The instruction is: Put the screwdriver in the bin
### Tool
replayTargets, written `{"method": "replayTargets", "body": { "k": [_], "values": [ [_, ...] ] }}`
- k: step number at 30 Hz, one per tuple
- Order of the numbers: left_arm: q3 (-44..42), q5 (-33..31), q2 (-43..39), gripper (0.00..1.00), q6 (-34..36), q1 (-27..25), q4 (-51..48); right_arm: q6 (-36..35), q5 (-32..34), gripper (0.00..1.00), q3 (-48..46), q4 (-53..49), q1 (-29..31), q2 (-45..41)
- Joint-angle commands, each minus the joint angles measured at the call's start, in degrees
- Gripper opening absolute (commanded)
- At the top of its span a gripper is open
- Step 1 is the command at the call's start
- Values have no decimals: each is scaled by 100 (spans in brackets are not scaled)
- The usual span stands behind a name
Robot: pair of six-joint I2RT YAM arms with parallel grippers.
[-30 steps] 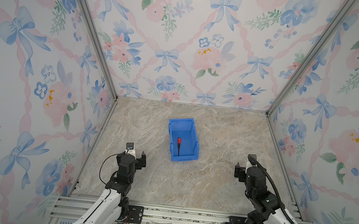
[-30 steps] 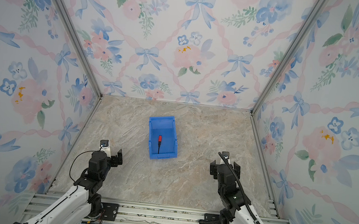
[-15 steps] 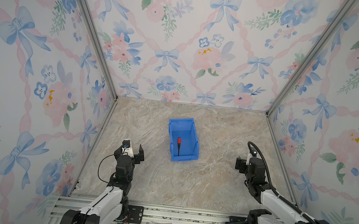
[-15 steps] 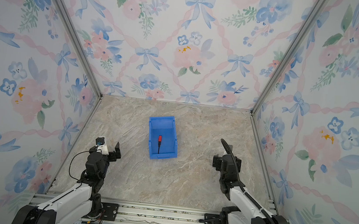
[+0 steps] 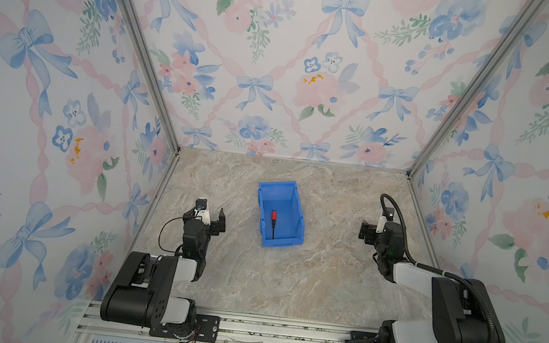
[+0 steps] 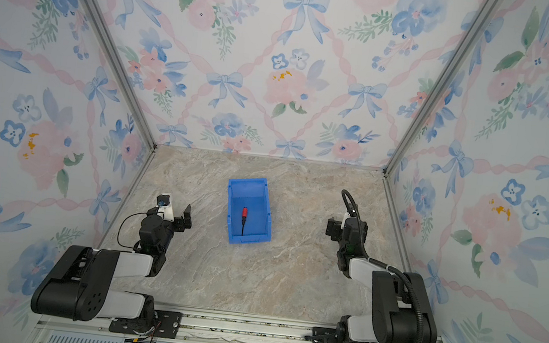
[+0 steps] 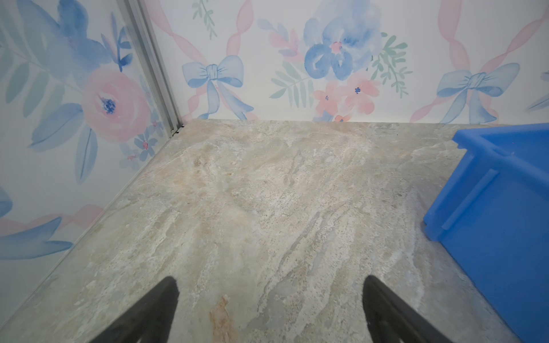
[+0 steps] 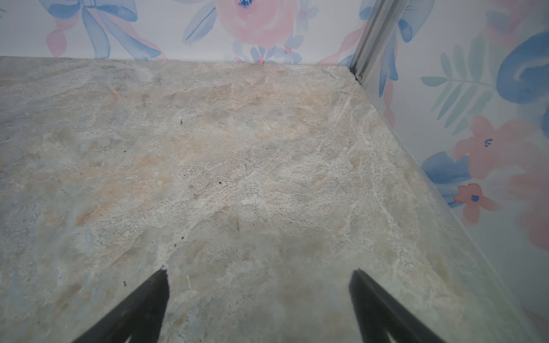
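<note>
Marble-patterned surface (image 5: 289, 278) and flower-papered walls (image 5: 276, 75) enclose the scene. The left end effector (image 7: 269, 282) hovers with its jaws spread wide and nothing between them, left of the blue bin (image 5: 278, 190). The right end effector (image 8: 260, 273) is likewise wide open and empty, well apart on the bin's right. The red-handled screwdriver (image 5: 273, 224) lies flat on the bin's floor, handle toward its far wall, shaft toward its low front lip.

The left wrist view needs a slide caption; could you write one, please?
Open left jaws above the marble table, the bin close by.
</note>
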Motion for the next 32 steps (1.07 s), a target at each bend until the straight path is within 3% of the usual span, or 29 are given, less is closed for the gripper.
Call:
{"method": "replayTargets", "body": {
  "k": [1, 7, 14, 32],
  "values": [
    [134, 207, 378, 98, 194, 46, 387, 73, -322, 97, 70, 598, -109, 256],
    [171, 342, 798, 97, 180, 113, 729, 15, -691, 97, -254, 1366, -165, 464],
    [179, 339, 805, 98, 171, 132, 730, -67, -349, 97, -226, 1305, -9, 464],
    [182, 285, 805, 98, 172, 105, 726, -64, -375, 97, -240, 1315, -23, 452]
  ]
}}
